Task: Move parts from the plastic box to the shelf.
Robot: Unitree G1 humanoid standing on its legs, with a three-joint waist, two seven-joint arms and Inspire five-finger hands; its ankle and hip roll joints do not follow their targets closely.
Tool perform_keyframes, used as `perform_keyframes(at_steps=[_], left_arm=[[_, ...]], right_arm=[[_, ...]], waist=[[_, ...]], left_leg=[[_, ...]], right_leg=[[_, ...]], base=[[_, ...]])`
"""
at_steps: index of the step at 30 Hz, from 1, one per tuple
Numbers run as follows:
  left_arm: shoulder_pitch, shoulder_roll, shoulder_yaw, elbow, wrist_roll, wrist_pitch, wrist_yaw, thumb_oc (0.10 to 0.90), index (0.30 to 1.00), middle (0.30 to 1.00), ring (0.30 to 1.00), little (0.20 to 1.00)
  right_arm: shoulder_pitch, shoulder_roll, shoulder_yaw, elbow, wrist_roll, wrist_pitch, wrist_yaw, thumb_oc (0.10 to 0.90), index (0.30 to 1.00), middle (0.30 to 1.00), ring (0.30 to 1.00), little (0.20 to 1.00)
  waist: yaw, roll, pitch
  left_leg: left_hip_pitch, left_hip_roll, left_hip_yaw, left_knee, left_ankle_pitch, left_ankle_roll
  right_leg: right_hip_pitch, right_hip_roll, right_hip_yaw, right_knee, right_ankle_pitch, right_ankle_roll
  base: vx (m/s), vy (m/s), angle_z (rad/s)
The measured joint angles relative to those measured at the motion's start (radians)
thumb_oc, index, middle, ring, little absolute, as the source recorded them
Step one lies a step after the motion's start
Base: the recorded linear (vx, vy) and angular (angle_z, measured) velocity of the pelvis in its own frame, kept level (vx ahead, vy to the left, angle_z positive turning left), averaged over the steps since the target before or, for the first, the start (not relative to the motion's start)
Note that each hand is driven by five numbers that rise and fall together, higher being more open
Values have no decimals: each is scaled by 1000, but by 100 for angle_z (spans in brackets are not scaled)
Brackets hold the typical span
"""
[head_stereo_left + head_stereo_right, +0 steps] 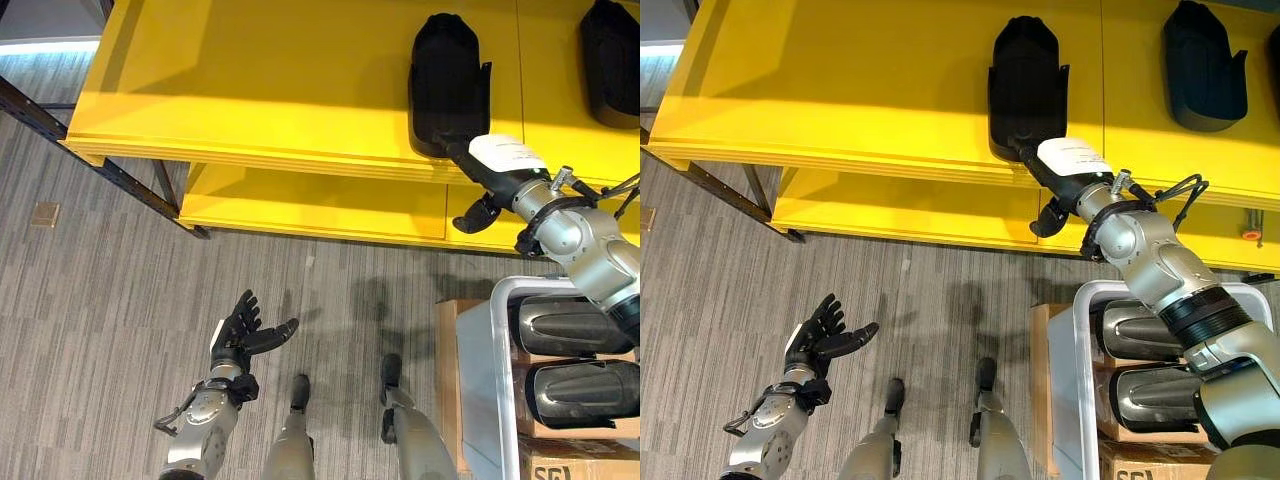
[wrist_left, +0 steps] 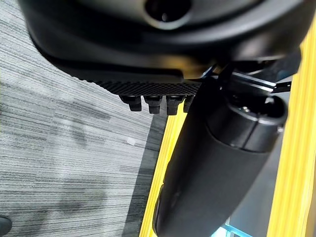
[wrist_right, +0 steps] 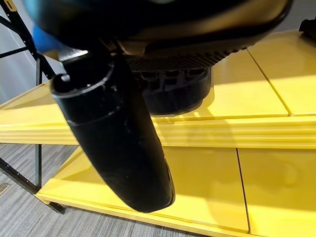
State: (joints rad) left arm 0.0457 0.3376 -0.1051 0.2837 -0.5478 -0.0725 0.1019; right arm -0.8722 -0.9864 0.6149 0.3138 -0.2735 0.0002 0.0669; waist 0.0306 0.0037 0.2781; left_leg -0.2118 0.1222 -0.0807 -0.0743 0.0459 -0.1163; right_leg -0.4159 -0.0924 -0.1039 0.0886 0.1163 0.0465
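Black part (image 1: 1027,85) lies on the yellow shelf's (image 1: 840,90) upper board, its near end at the board's front edge, right at the right hand (image 1: 1065,165). That hand's fingers reach the part's end; they do not grip it. Another part (image 1: 1205,65) lies beyond, further right. Behind the hand, a plastic box (image 1: 1080,350) holds two more parts (image 1: 1140,330). Left hand (image 1: 820,335) hangs open over the floor, holding nothing.
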Motion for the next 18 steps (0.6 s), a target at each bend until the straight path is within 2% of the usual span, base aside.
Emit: perform_keyframes(at_steps=[18], left_arm=[[-1, 0, 0, 0, 0, -1, 2, 900, 1000, 1000, 1000, 1000]], right_arm=[[-30, 25, 23, 23, -3, 5, 1, 900, 1000, 1000, 1000, 1000]], waist=[[0, 0, 0]], left_leg=[[-16, 2, -2, 0, 2, -2]], right_leg=[[-15, 1, -1, 1, 0, 0]], base=[[0, 0, 0]])
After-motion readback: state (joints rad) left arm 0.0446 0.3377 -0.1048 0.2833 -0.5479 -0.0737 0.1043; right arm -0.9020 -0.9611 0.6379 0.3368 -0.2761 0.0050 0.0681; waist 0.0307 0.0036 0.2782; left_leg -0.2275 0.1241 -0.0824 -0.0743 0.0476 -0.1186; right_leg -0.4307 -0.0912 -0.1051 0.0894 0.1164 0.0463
